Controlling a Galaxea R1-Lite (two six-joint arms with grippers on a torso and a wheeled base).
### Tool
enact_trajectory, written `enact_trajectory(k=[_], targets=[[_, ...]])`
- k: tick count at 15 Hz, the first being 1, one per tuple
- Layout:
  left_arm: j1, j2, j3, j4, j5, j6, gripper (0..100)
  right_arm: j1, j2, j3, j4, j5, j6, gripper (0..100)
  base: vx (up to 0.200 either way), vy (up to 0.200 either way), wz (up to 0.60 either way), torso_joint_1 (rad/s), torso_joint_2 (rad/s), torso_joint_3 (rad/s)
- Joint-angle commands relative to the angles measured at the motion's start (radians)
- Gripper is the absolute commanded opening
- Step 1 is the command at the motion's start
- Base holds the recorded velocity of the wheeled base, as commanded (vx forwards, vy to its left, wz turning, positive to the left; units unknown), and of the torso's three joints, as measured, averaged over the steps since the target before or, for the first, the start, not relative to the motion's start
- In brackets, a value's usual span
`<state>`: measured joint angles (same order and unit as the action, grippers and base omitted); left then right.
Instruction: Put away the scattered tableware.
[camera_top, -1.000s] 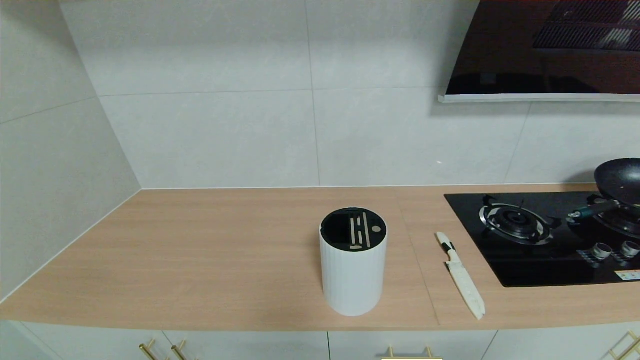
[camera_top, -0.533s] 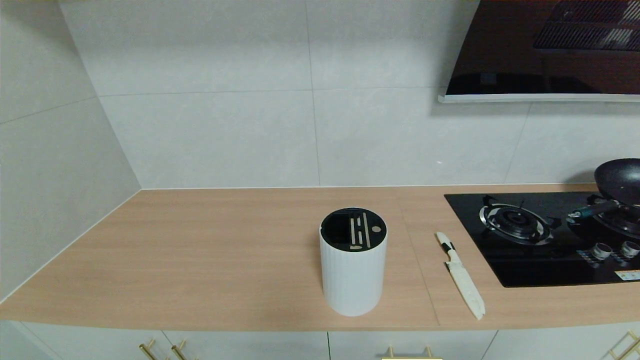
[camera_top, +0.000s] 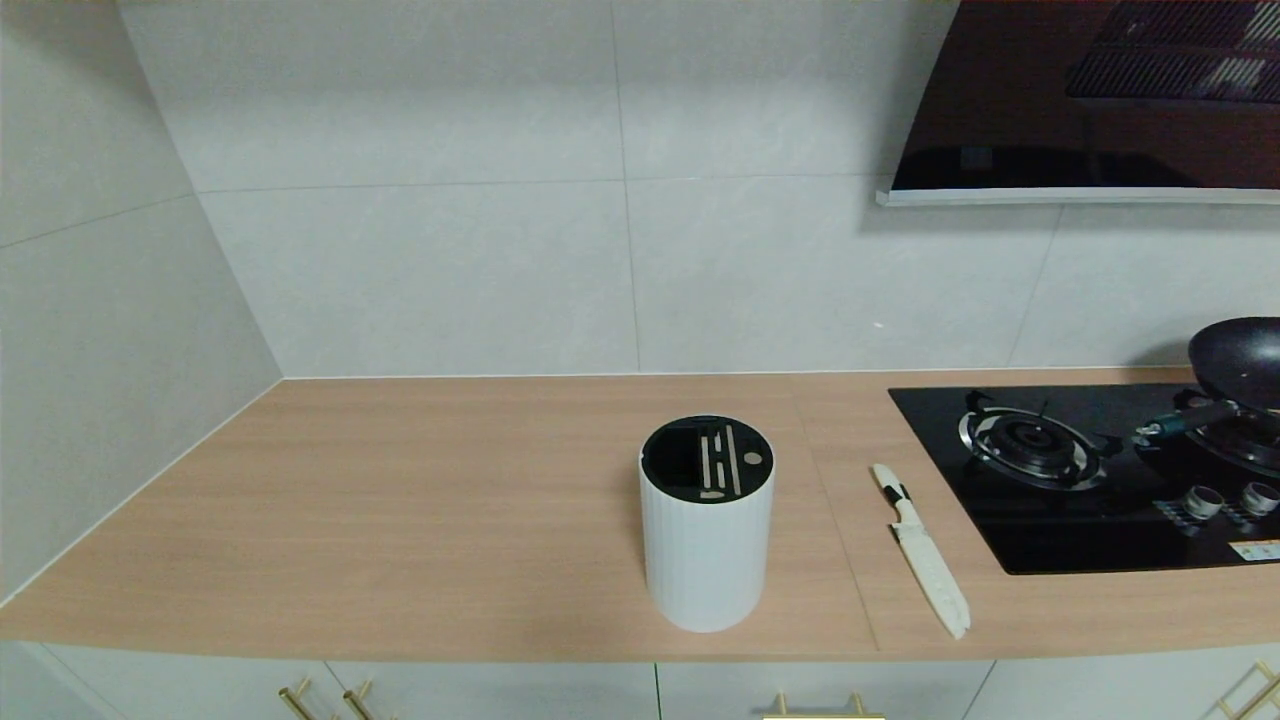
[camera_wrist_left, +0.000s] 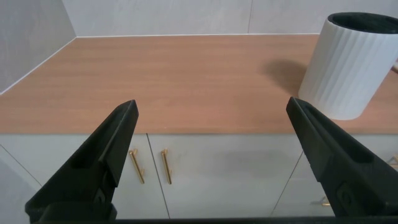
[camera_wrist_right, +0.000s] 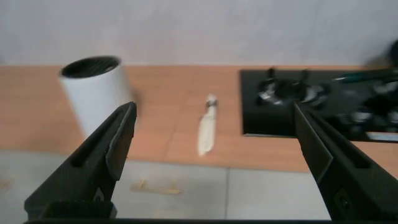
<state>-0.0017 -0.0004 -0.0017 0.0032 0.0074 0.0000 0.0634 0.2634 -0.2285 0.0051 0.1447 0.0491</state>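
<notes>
Head view: flat-lying knife (camera_top: 922, 550), likely light, stiff, slick, best pinched at its handle (camera_top: 889, 483); left gripper (camera_wrist_left: 210, 109), right gripper (camera_wrist_right: 212, 112) gaping, empty.

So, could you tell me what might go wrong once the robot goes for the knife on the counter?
1. The knife lies flat with its blade tip close to the front edge of the counter. A clumsy grasp by the open right gripper could push it off.
2. The holder has narrow slots in its top, so a tilted blade might miss, jam or tip the holder, which also stands near that edge.
</notes>
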Motion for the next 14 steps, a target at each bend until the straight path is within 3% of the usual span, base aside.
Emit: enact_trajectory(k=[1, 2, 4, 11, 14], targets=[[0.0, 0.0, 0.0, 0.0, 0.0, 0.0, 100, 0.072, 0.398, -0.109, -0.004, 0.067, 0.003, 100, 0.0, 0.0, 0.0, 0.0, 0.0, 0.0], [0.0, 0.0, 0.0, 0.0, 0.0, 0.0, 100, 0.073, 0.617, -0.186, -0.037, 0.065, 0.006, 100, 0.0, 0.0, 0.0, 0.0, 0.0, 0.0], [0.0, 0.0, 0.0, 0.0, 0.0, 0.0, 100, 0.073, 0.83, -0.256, -0.129, 0.053, 0.009, 100, 0.0, 0.0, 0.0, 0.0, 0.0, 0.0], [0.0, 0.0, 0.0, 0.0, 0.0, 0.0, 100, 0.079, 1.399, -0.374, -0.442, 0.004, 0.003, 100, 0.0, 0.0, 0.0, 0.0, 0.0, 0.0], [0.0, 0.0, 0.0, 0.0, 0.0, 0.0, 100, 0.096, 1.614, -0.433, -0.574, -0.071, -0.008, 100, 0.0, 0.0, 0.0, 0.0, 0.0, 0.0]])
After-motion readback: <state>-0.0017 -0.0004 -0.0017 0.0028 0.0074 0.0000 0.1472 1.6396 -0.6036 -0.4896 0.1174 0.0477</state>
